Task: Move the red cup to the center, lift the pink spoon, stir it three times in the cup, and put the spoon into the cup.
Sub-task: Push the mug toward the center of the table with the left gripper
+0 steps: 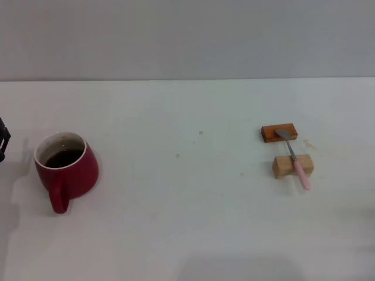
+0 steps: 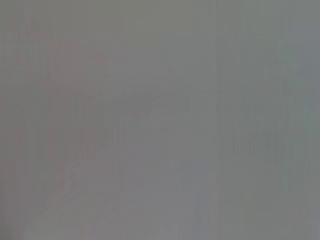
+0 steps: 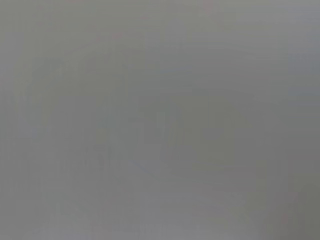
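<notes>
The red cup (image 1: pixel 66 170) stands on the white table at the left in the head view, with dark liquid inside and its handle toward the front. The pink spoon (image 1: pixel 295 158) lies at the right across two small wooden blocks, its metal bowl on the far block and its pink handle over the near one. A dark tip of my left gripper (image 1: pixel 3 140) shows at the left edge, just left of the cup. My right gripper is out of view. Both wrist views show only plain grey.
A reddish-brown block (image 1: pixel 279 133) and a pale wooden block (image 1: pixel 292 166) hold the spoon up off the table (image 1: pixel 187 205). A grey wall runs behind the table's far edge.
</notes>
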Available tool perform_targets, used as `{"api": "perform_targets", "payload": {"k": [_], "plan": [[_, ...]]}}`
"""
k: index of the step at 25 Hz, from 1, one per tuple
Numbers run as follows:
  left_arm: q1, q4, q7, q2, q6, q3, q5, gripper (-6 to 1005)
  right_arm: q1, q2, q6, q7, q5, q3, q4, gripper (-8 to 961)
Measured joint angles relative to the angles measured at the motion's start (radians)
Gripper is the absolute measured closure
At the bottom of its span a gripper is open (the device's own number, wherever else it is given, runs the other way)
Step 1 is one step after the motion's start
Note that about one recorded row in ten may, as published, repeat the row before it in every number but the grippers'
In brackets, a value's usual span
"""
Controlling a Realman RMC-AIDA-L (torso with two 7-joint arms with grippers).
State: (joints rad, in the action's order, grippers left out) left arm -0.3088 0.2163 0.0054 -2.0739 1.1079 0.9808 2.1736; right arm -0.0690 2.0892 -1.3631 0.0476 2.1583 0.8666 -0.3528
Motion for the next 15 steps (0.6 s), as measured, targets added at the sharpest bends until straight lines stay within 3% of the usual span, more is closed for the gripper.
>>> {"api": "perform_targets", "payload": {"k": [15], "plan": [[-0.006, -0.002, -0.001, 0.000, 0.000, 0.002, 0.000, 288, 0.014, 0.000, -0.028, 0.001, 0.000, -0.012, -0.008, 237]]}}
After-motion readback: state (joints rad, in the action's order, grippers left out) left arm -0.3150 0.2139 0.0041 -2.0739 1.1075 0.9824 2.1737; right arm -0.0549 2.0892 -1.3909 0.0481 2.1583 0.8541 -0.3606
